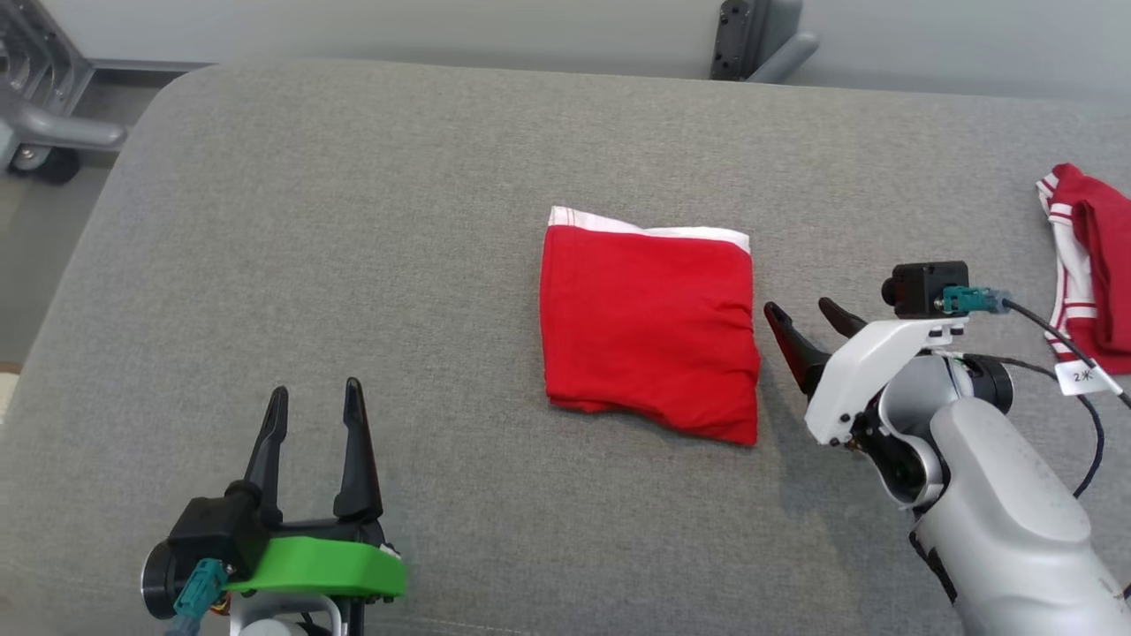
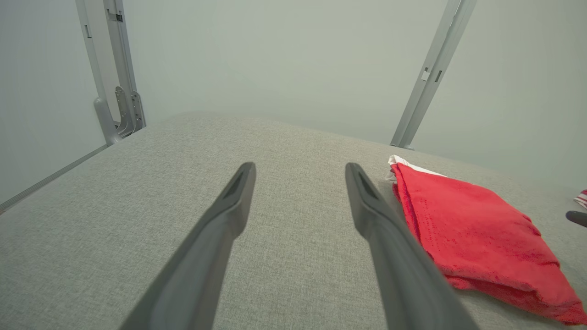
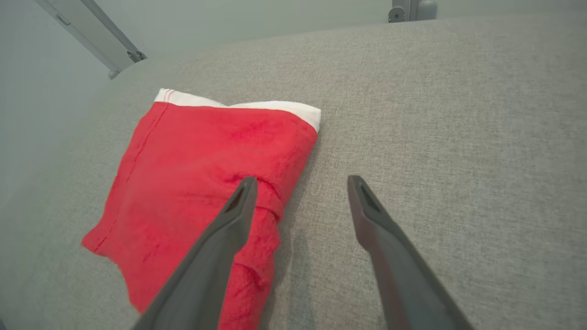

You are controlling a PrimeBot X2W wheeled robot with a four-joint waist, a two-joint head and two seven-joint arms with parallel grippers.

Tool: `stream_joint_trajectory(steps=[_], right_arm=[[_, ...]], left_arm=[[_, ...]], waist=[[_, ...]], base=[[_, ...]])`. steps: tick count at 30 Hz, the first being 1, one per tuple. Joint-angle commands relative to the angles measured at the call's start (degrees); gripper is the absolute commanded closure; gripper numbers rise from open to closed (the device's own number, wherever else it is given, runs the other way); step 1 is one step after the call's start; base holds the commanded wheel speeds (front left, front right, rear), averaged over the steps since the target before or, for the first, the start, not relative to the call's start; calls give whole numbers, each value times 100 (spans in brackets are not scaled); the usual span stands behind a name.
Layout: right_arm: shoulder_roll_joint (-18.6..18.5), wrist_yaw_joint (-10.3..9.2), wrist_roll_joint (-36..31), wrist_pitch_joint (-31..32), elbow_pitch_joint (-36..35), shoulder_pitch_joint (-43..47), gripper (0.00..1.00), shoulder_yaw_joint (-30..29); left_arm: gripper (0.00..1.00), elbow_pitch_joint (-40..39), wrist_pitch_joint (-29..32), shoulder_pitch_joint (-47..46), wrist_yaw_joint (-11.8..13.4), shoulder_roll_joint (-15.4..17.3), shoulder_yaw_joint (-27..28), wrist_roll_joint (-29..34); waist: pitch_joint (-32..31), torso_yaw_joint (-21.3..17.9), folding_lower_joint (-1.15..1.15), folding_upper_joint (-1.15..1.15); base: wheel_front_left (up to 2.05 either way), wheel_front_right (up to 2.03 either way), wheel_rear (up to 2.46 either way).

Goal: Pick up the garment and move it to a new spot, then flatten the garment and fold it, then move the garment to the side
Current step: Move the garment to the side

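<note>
Grey cushion [image 1: 353,221], folded red garment [image 1: 649,327] mid-surface. I see my right gripper [image 1: 798,306] fingers apart, just beside its right edge; left gripper [image 1: 317,387] apart too, well off. I'd go low and pinch all layers there so the fold holds when moved aside.

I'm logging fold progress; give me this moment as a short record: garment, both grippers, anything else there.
surface: grey fabric
garment: red, white band, folded into a rough square, centred
right gripper: open, at the garment's right edge, not gripping it
left gripper: open, empty, well apart from the garment
second garment: red and white, at the surface's right edge
</note>
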Motion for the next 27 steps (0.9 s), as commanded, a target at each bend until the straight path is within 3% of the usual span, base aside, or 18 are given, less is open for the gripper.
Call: stream_joint_trajectory(steps=[1,8,15,16,17,18,19,27], right_arm=[[-126,-2,239,168,159,-184,0,118],[-503,-2,1356,1070,801,-607,0,638],[-580,-2,1974,1290,956,-677,3,988],[-586,-2,2052,1275,948,-694,35,1040],[-608,-2,2115,1255,939,-714,60,1103],[-637,-2,2142,1197,912,-742,74,1170],[-663,-2,2173,1115,911,-771,99,1219],[-891,-2,2240,618,912,-1040,100,1631]], left_arm=[[0,-1,0,-107,26,12,-19,-26],[0,29,0,-130,44,12,-90,-44],[0,25,0,-87,61,12,-114,-28],[0,20,0,-76,63,12,-111,-22],[0,30,0,-80,46,12,-89,-15],[0,37,0,-85,33,12,-72,-2],[0,32,0,-91,26,12,-67,8],[0,-30,0,-197,3,11,-81,90]], waist=[[192,275,0,38],[305,628,0,38],[284,713,0,38],[284,712,0,38],[284,706,0,38],[288,696,0,38],[294,683,0,38],[363,413,0,38]], base=[[0,0,0],[0,0,0],[0,0,0],[0,0,0],[0,0,0],[0,0,0],[0,0,0],[0,0,0]])
